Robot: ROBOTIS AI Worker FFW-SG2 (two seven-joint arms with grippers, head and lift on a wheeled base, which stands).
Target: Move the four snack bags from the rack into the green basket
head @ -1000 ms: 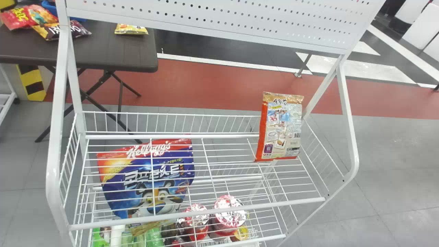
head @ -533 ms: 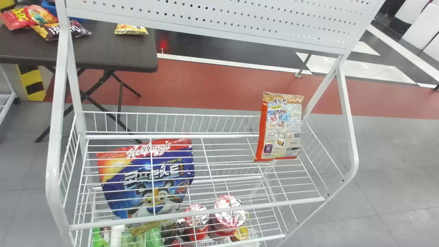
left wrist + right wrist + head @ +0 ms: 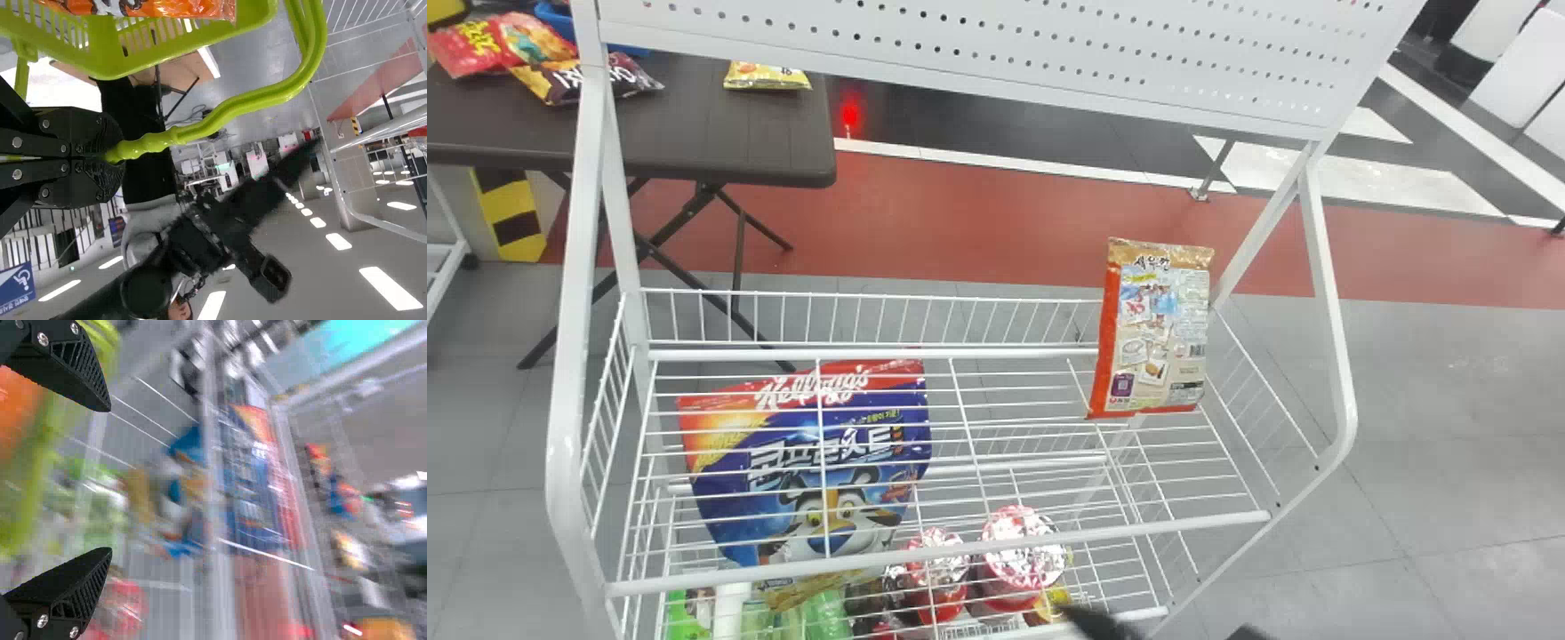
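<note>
"Where are our snack bags?"

"On the rack (image 3: 565,373): blue bag (image 3: 729,516) at the head view's eight o'clock, orange-edged bag (image 3: 1156,329) at three. An orange bag (image 3: 163,7), cut off, seemingly lies in our green basket (image 3: 103,47)."

"Jaws?"

"Left gripper's (image 3: 115,153) clamped on the handle (image 3: 230,109), right gripper's (image 3: 110,479) apart. Reaching low, we could snag the rail (image 3: 960,549); a slipping handle would tip our basket."
</note>
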